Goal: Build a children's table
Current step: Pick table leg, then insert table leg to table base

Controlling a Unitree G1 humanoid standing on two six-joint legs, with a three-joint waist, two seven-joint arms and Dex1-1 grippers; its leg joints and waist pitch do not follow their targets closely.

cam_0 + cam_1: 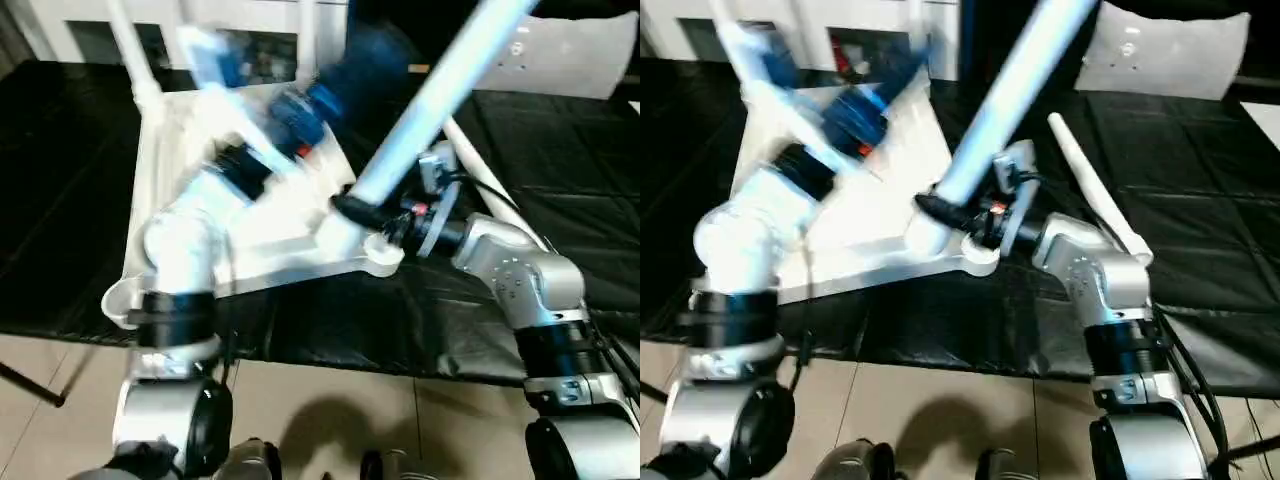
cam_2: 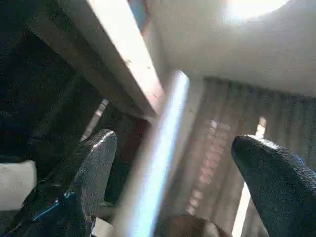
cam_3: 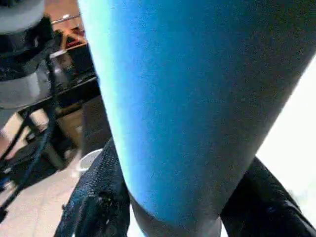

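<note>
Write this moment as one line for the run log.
stage: fitting leg | right claw: shut on leg at corner socket | left claw: open, above top | spare leg: on bench

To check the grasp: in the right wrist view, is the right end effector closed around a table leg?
Yes, the right end effector has a black finger pressed on each side of the table leg.

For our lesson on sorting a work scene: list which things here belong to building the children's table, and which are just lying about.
Belongs to the job:
- table top, underside up
- leg at the near corner socket, gripped by the right hand
- spare leg lying on the bench
- left hand, open

Lying about:
- white cushion
- black workbench
</note>
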